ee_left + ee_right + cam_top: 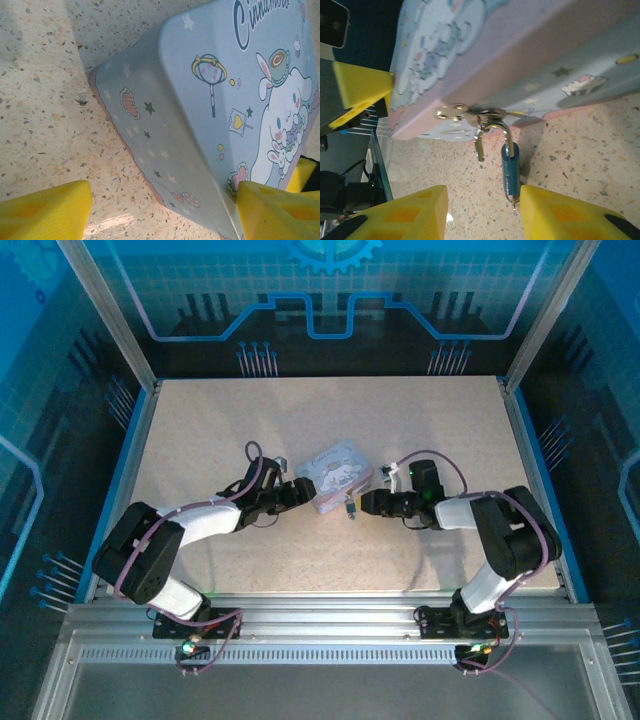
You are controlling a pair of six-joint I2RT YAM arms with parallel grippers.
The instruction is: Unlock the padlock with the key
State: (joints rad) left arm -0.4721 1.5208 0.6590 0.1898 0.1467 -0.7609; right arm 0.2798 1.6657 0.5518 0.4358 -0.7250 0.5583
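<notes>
Right gripper [482,191] is sitting low over the counter [250,420], facing the near side of the tin [545,45]. Its jaws are standing partly apart and clamping nothing. Seen from above, this gripper [363,503] is pointing in from the right, just short of the tin [335,475].

- The padlock [510,167] is lying in the gap between the yellow fingers, close to one finger [570,215] and well apart from the other. It has a dark bluish body and a silver shackle.
- The shackle is hooking up into a cluster of silver rings [470,114] against the tin's side wall. Whether it is latched I cannot tell.
- A small metal sliver [513,201] is sticking out of the padlock's lower end, just beside that finger. Whether this is the key I cannot tell.
- From overhead the padlock [350,509] is showing as a small dark speck at the tin's near edge.

Left gripper [303,488] is reaching in from the other side. In its own wrist view the left gripper [164,186] is standing wide open around the tin's corner. One finger [45,210] is over bare counter, clear of the tin [200,125]. The other is overlapping the lid edge by the white cartoon character. It is holding nothing.
</notes>
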